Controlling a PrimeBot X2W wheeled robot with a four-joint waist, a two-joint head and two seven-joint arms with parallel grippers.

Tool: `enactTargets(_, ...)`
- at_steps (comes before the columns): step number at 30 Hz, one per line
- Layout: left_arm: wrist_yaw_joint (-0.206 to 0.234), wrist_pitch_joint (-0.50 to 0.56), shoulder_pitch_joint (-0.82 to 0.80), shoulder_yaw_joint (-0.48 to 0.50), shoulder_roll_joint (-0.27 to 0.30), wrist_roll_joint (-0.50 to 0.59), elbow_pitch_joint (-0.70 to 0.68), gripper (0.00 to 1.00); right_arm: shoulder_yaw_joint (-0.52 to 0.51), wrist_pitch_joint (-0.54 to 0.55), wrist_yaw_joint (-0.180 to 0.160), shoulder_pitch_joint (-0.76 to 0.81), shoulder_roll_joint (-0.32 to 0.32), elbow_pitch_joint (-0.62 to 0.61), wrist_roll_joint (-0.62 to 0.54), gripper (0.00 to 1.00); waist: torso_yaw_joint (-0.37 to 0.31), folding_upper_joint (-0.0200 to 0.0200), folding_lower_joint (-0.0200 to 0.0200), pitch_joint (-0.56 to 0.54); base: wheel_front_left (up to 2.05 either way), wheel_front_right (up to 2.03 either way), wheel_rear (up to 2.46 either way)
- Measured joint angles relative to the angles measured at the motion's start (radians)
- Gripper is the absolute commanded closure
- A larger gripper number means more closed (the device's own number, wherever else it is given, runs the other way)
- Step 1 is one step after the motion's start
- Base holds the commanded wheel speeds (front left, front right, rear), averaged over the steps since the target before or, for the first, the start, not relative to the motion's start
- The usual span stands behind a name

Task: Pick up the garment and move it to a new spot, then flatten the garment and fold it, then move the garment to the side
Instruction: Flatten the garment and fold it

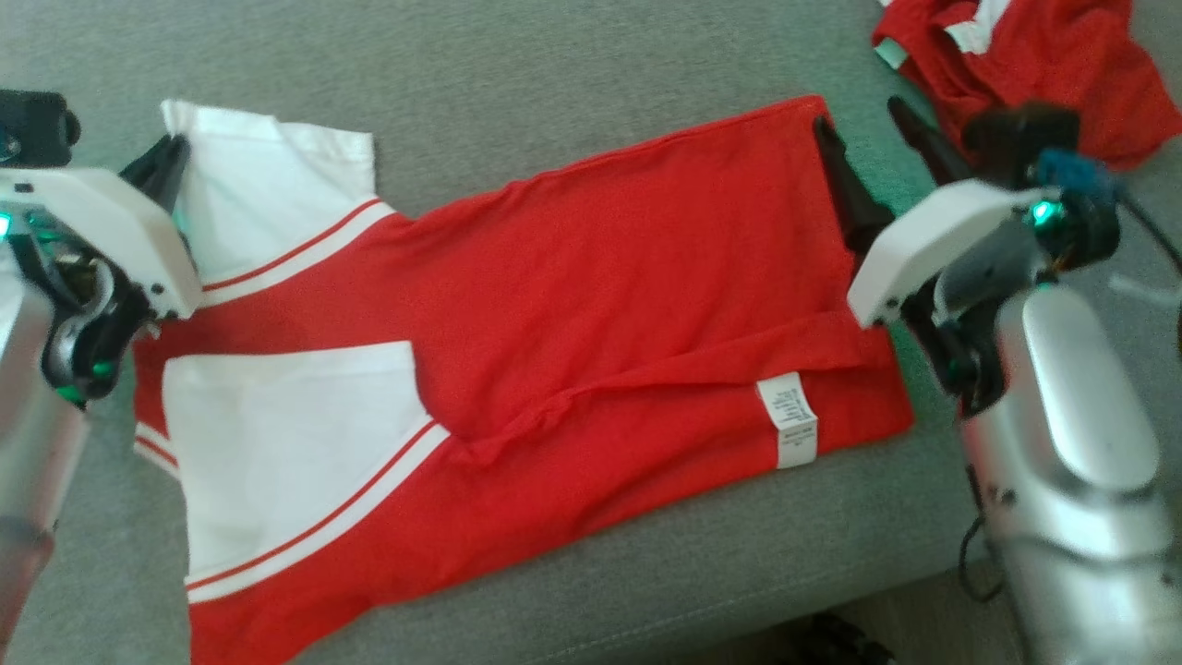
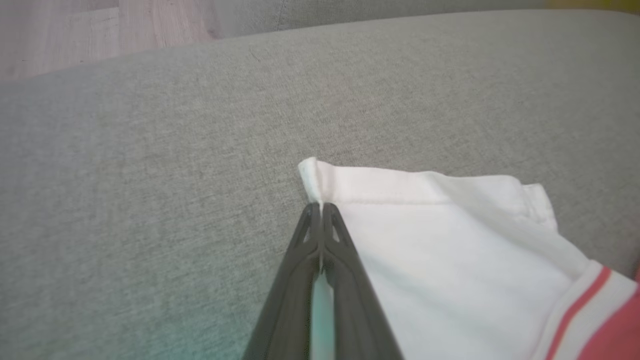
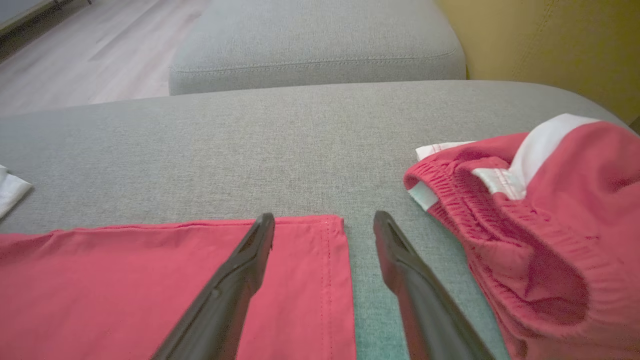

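Head view first: a red T-shirt with white sleeves (image 1: 572,305) lies spread across the grey woven sofa seat (image 1: 554,74), sleeves towards the robot's left, hem towards its right, with a white care label (image 1: 788,420) near the hem. The left gripper (image 1: 171,152) is at the outer edge of the far sleeve. The right gripper (image 1: 857,114) is at the far hem corner, one finger over the red cloth and one over bare grey. Crumpled red shorts (image 1: 1034,65) sit in the far right corner, apart from the T-shirt.

Left wrist view: the left gripper (image 2: 320,206) has its jaws pressed together, pinching the hem corner of the white sleeve (image 2: 450,240). Grey weave all round, with pale wood floor (image 2: 60,35) beyond.

Right wrist view: the right gripper (image 3: 324,217) has its jaws wide apart, straddling the hem edge of the T-shirt (image 3: 125,285), gripping nothing. The shorts (image 3: 540,235) are heaped to the right. Behind are a second grey cushion (image 3: 315,45), wood floor (image 3: 100,50) and a mustard-yellow panel (image 3: 550,45).
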Motion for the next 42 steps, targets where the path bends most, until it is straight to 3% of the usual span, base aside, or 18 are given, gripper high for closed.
enactTargets(12, -0.008, -0.094, -0.053, -0.004, -0.053, 0.016, -0.051, 1.00, 0.013, 0.063, 0.000, -0.194, -0.067, 0.323, -0.029, 0.00, 0.094, 0.0000, 0.0000, 0.000, 0.00, 0.00, 0.00)
enactTargets(13, -0.010, -0.094, -0.053, -0.007, -0.056, 0.015, -0.057, 1.00, 0.014, 0.068, 0.000, -0.199, -0.068, 0.345, -0.029, 0.05, 0.101, 0.0000, 0.0000, 0.000, 0.00, 0.00, 0.00)
enactTargets(15, -0.010, -0.099, -0.053, -0.016, -0.060, 0.015, -0.064, 1.00, 0.016, 0.068, 0.000, -0.209, -0.072, 0.376, -0.029, 0.45, 0.115, 0.0000, 0.0000, 0.000, 0.00, 0.00, 0.00)
enactTargets(16, -0.012, -0.103, -0.053, -0.020, -0.063, 0.015, -0.070, 1.00, 0.017, 0.067, 0.000, -0.215, -0.074, 0.384, -0.027, 0.55, 0.120, 0.0000, 0.0000, 0.000, 0.00, 0.00, 0.00)
enactTargets(18, -0.016, -0.111, -0.053, -0.021, -0.068, 0.014, -0.076, 1.00, 0.023, 0.067, 0.000, -0.232, -0.075, 0.408, -0.023, 0.92, 0.127, 0.0000, 0.0000, -0.002, 0.00, 0.00, 0.00)
enactTargets(19, -0.018, -0.112, -0.053, -0.021, -0.071, 0.009, -0.076, 1.00, 0.028, 0.062, 0.000, -0.238, -0.076, 0.416, -0.023, 1.00, 0.130, 0.0000, 0.0001, -0.004, 0.00, 0.00, 0.00)
enactTargets(28, -0.022, -0.163, -0.024, -0.021, -0.076, -0.010, -0.106, 1.00, 0.063, -0.036, 0.000, -0.246, -0.095, 0.463, -0.003, 1.00, 0.138, 0.0000, 0.0000, -0.051, 0.00, 0.00, 0.00)
enactTargets(35, -0.023, -0.210, 0.124, -0.021, -0.052, -0.029, -0.234, 1.00, 0.102, -0.101, 0.000, -0.166, -0.135, 0.415, 0.057, 1.00, 0.152, 0.0000, -0.0001, -0.123, 0.00, 0.00, 0.00)
enactTargets(42, 0.045, -0.244, 0.353, -0.020, -0.011, -0.067, -0.435, 1.00, 0.061, -0.122, 0.000, 0.024, -0.166, 0.322, 0.095, 1.00, 0.176, 0.0001, -0.0003, -0.201, 0.00, 0.00, 0.00)
